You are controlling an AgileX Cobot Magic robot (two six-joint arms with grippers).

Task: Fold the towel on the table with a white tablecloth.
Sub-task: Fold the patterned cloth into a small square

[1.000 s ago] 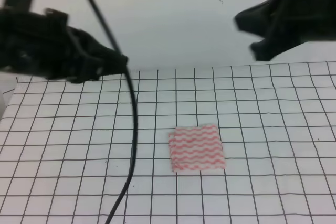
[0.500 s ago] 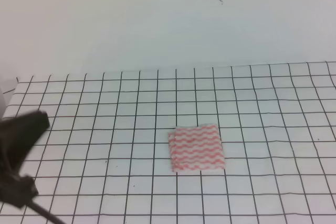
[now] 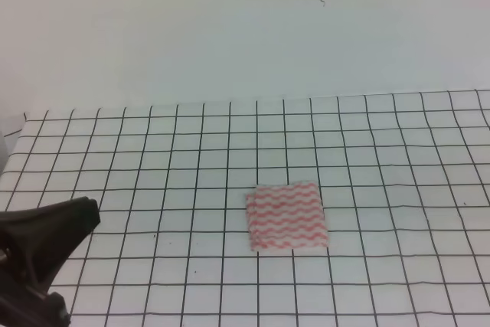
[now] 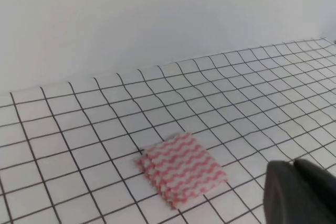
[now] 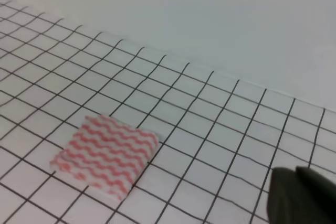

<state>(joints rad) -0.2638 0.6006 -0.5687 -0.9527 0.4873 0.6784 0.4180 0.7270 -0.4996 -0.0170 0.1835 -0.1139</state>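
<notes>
Plain pale wall behind, white tablecloth with black grid lines spread over the table below it. Seen from the high view, far left: dark bulk of the left arm poking in at the bottom corner, blurred, fingers not made out, so cannot tell whether apart or together. Just right of centre: towel, folded into a small squarish pad, red-pink wavy stripes on white, lying flat on the cloth, well apart from the arm. Nothing of the right arm in this view.

From the left wrist view: same towel in the lower middle, layered edges showing along its near-left side, a detail lost from above. Bottom right corner: left gripper, two dark rounded tips pressed close together, clear of the towel.

From the right wrist view: towel at lower left, stacked edge visible at its near side. Bottom right: right gripper, dark tips likewise together, near nothing.

No readable writing or labels anywhere.
</notes>
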